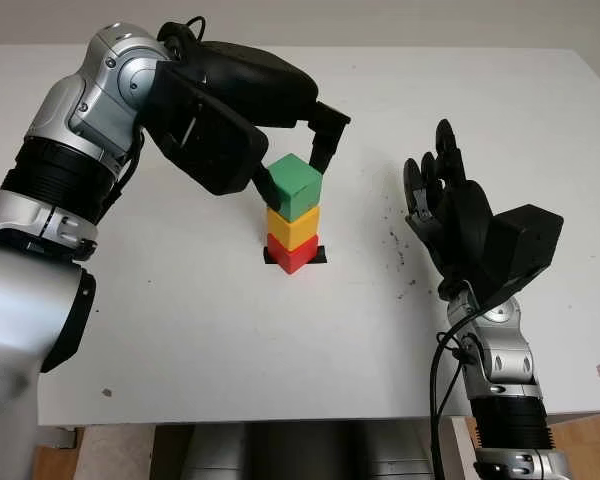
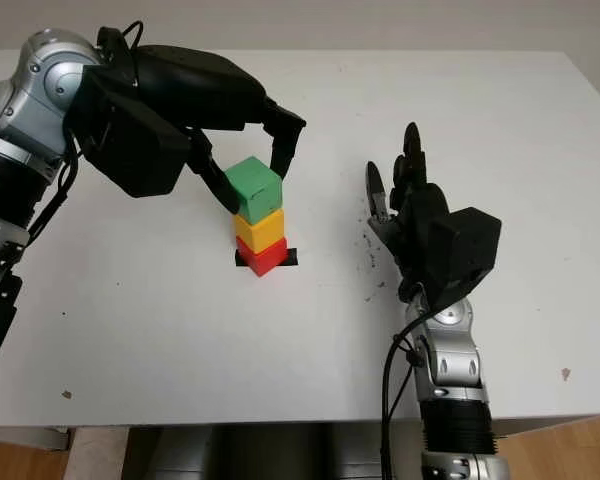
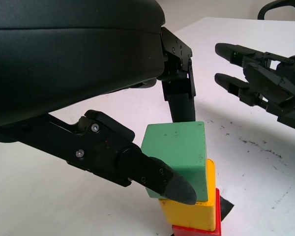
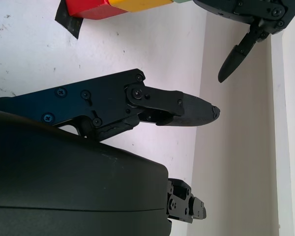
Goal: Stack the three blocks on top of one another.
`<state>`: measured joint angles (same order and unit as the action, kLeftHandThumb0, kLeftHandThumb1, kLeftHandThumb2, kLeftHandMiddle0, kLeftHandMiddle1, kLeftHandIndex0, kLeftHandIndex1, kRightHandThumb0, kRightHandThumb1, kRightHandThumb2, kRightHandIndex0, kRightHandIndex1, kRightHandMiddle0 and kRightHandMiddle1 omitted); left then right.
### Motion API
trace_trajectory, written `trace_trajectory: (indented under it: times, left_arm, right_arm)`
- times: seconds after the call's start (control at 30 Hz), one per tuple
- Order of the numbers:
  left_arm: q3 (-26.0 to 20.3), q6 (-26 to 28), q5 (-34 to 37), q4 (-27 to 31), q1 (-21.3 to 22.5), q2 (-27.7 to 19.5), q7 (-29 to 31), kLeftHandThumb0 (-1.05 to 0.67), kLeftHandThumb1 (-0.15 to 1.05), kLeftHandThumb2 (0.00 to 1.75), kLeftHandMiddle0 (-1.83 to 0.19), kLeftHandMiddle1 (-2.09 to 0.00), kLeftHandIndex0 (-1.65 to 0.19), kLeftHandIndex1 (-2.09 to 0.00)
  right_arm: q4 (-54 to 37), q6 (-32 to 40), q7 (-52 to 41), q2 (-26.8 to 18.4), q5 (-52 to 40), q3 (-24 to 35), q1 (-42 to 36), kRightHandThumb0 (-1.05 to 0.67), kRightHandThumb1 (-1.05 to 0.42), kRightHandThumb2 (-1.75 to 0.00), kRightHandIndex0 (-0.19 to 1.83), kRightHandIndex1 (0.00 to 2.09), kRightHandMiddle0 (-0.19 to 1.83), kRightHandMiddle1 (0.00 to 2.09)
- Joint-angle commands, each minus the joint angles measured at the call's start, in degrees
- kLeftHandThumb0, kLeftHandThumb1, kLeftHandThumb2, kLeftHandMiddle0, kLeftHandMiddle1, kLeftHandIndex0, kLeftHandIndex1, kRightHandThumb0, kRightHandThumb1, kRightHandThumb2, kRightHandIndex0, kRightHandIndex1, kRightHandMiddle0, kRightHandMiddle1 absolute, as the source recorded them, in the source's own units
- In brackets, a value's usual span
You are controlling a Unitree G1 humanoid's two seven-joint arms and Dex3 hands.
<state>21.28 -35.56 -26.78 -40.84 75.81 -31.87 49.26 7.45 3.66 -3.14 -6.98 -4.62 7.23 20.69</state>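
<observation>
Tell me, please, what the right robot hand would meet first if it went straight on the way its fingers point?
Probably nothing: the open right robot hand points away across the bare white table, passing right of the block stack; depth is uncertain.

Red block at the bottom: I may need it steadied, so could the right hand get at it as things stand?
Probably yes: the right hand is open beside the stack, with bare table between it and the red block.

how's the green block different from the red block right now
The green block tops the stack, resting on the yellow block; the red block is at the bottom, on a black patch on the table. The left hand has fingers on either side of the green block; nothing touches the red block's sides. The green block sits slightly twisted. Both are cubes.
</observation>
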Motion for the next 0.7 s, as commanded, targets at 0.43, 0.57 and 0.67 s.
trace_trajectory:
  times: [0.43, 0.57, 0.67]
  left_arm:
    - [0.6, 1.6, -1.5, 2.9, 1.0, -1.0, 1.3, -0.5, 0.87, 0.05, 0.09, -0.05, -0.31, -0.41]
    - [0.5, 2.4, -0.8, 3.7, 0.6, -1.2, 2.5, -0.57, 0.85, 0.04, 0.09, -0.05, -0.29, -0.4]
    - [0.4, 2.8, 0.1, 4.4, 0.3, -1.7, 3.8, -0.6, 0.83, 0.04, 0.1, -0.05, -0.24, -0.38]
  right_arm:
    - [-0.4, -0.5, 0.0, -0.2, 0.9, -0.5, -0.7, -0.6, -1.05, -0.56, -0.16, 0.05, -0.16, 0.05]
    - [0.1, -1.1, 0.0, -0.1, 1.0, -0.5, -0.5, -0.6, -1.05, -0.56, -0.15, 0.05, -0.15, 0.05]
    - [0.2, -1.0, 0.0, -0.1, 1.0, -0.5, -0.5, -0.59, -1.05, -0.57, -0.16, 0.05, -0.15, 0.05]
